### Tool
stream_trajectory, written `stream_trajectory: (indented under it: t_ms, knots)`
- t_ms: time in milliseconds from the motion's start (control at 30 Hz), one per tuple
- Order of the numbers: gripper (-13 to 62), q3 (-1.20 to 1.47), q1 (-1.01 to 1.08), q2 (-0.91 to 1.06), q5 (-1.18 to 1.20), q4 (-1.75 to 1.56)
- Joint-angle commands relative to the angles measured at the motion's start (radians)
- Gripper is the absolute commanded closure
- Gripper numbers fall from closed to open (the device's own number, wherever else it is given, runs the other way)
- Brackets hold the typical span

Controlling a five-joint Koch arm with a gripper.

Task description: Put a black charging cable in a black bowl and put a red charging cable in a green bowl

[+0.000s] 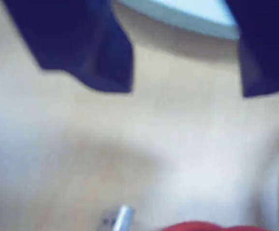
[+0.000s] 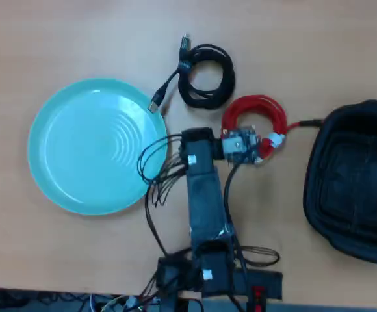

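In the overhead view the red charging cable (image 2: 257, 116) lies coiled on the table, right of the arm's head. The black charging cable (image 2: 207, 77) is coiled just beyond it, its loose end running toward the green bowl (image 2: 88, 146) on the left. The black bowl (image 2: 357, 179) stands at the right edge. My gripper (image 2: 192, 140) hangs over bare table between the green bowl and the red coil. The blurred wrist view shows it (image 1: 185, 91) open, both dark jaws wide apart with only tabletop between them. The green bowl's rim (image 1: 187, 17) shows above, the red cable (image 1: 207, 226) at the bottom edge.
A silver plug (image 1: 122, 217) lies near the bottom of the wrist view. The arm's own loose black wires (image 2: 156, 169) hang over the green bowl's right rim. The arm's base (image 2: 205, 276) sits at the table's near edge.
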Motion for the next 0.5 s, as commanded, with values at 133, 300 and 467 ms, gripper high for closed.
stream_trajectory:
  t_ms: [133,300,467]
  knots:
    - [27.2,-0.262,-0.044,-0.199,-0.025,0.077]
    - [26.7,-0.408,-0.081,-0.344,-0.074,0.089]
    - [25.8,-0.505,-0.064,-0.407,-0.130,0.091]
